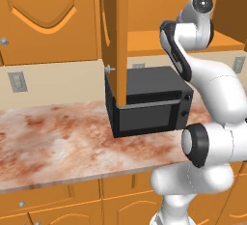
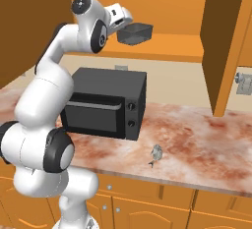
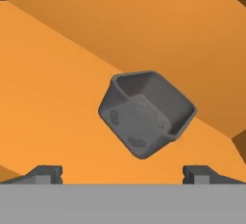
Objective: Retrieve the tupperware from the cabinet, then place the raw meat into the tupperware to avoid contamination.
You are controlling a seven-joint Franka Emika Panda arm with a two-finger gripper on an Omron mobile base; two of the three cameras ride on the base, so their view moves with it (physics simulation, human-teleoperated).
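Observation:
The cabinet point(image 2: 170, 45) stands open, and its left door point(image 1: 116, 35) swings out over the counter. On the shelf inside rests the tupperware point(image 2: 135, 32), a small grey translucent box, seen tilted in the hand view as the tupperware point(image 3: 146, 113). My gripper point(image 2: 126, 21) is raised to shelf height just left of it, a short gap away. It is open: the fingertips point(image 3: 48, 172) stand wide apart with nothing between them. The raw meat point(image 2: 156, 154), a small pale grey piece, lies on the counter near the front edge, right of the microwave.
A black microwave point(image 2: 106, 102) sits on the marbled counter point(image 1: 58, 137) directly under the open shelf. The cabinet's right door point(image 2: 221, 41) hangs open on the right. A closed arched cabinet door point(image 1: 43, 16) is at the left. Drawer fronts run below the counter.

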